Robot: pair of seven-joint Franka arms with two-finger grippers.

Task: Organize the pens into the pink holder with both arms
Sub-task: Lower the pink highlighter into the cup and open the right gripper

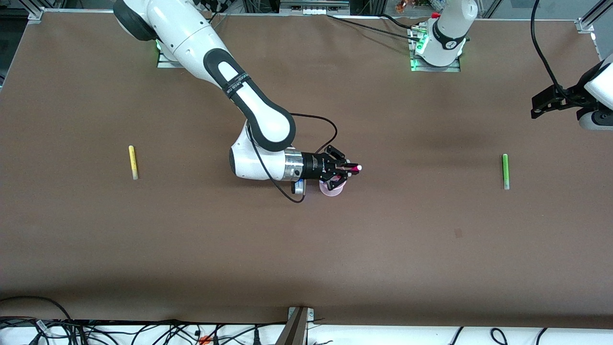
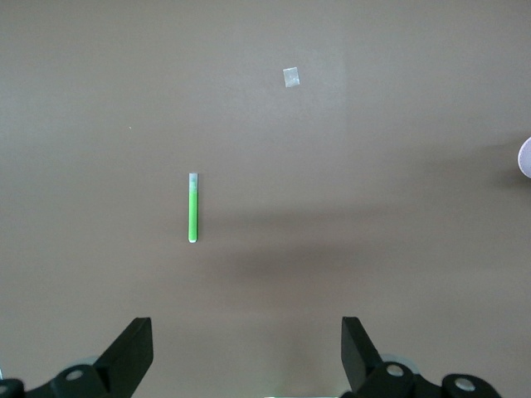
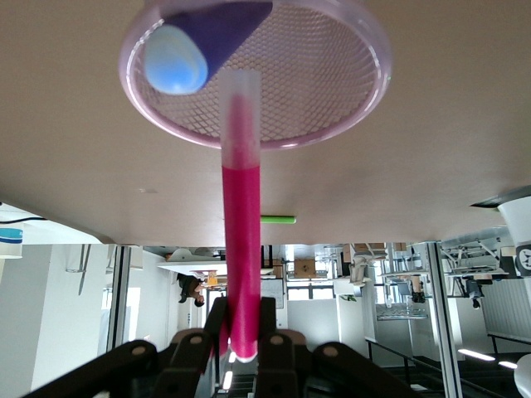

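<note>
Two pens are lying on the brown counter (image 1: 306,249): a slim yellow pen (image 1: 133,162) toward the right arm's end and a slim bright green pen (image 1: 505,171) toward the left arm's end. At the counter's middle, the right hand (image 1: 348,168) is gripping a magenta-pink pen (image 1: 353,167) over the round translucent pink holder (image 1: 332,189), where a dark purple pen (image 3: 217,29) is sitting. At the counter's edge, the left hand (image 2: 247,352) is waiting, fingers spread wide, above the green pen.
</note>
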